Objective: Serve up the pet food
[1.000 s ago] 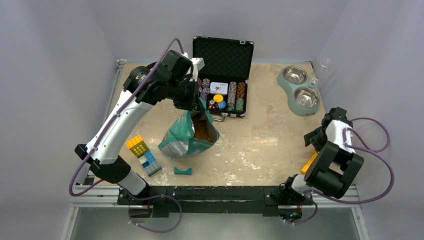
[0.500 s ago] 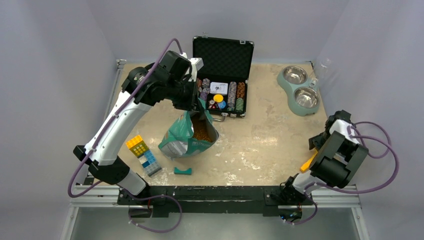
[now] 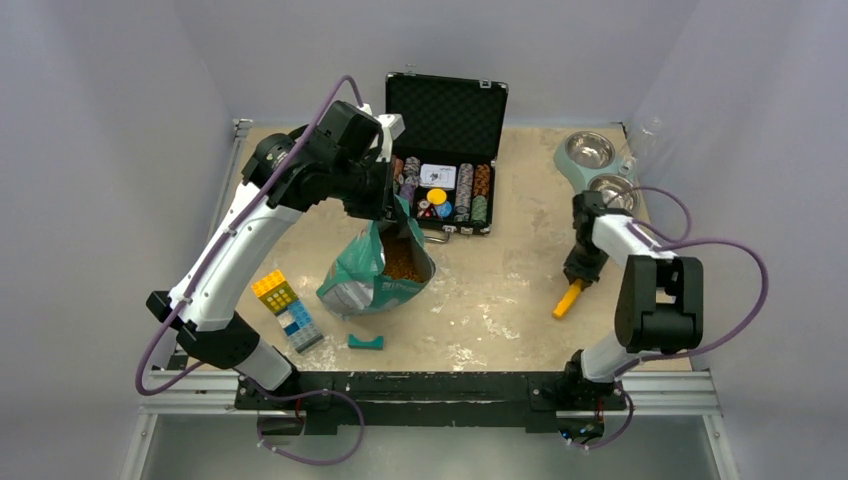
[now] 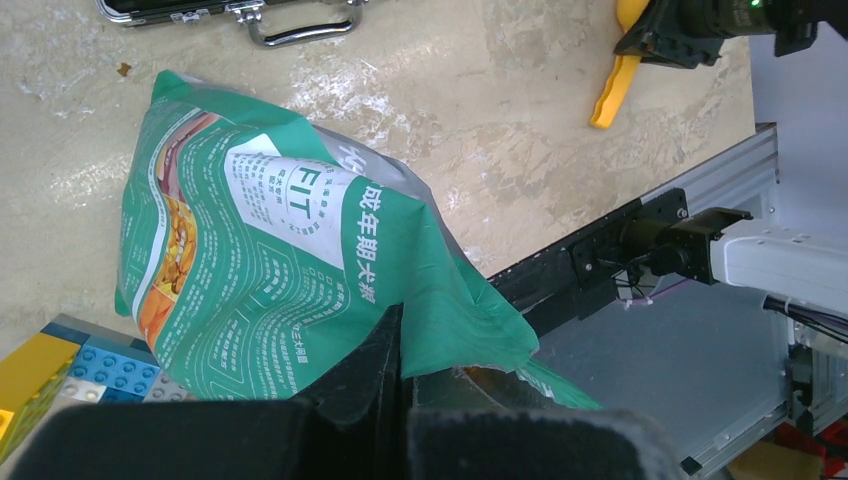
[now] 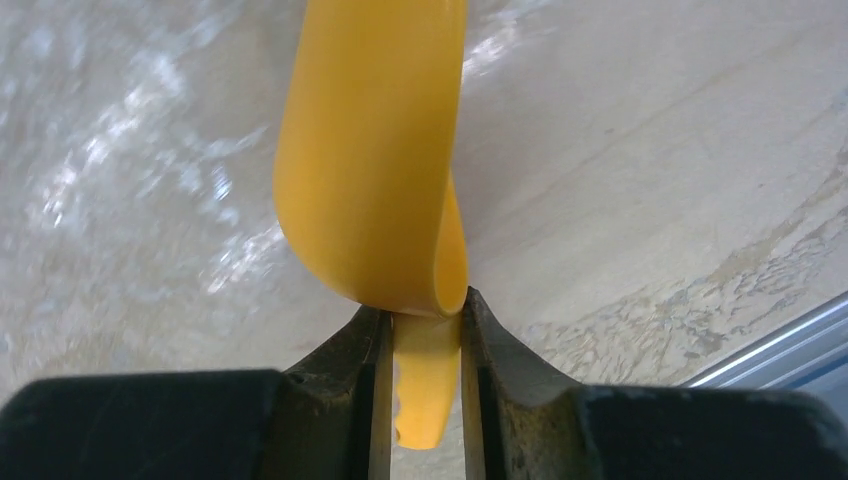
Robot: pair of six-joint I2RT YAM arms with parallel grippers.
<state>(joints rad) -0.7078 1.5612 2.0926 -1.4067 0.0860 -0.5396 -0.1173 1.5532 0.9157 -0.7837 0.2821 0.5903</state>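
Soft even light, glare on the tabletop, blurred right-wrist foreground.

Both arms are the same build. The left arm and right arm have white tube links with chunky black housings at the joints. Each one's got a purple cable hanging off it in loose loops down to the base. The bases sit on a black rail with a silver frame under it. The fingers are matte black, flat-sided and a bit scuffed up close.
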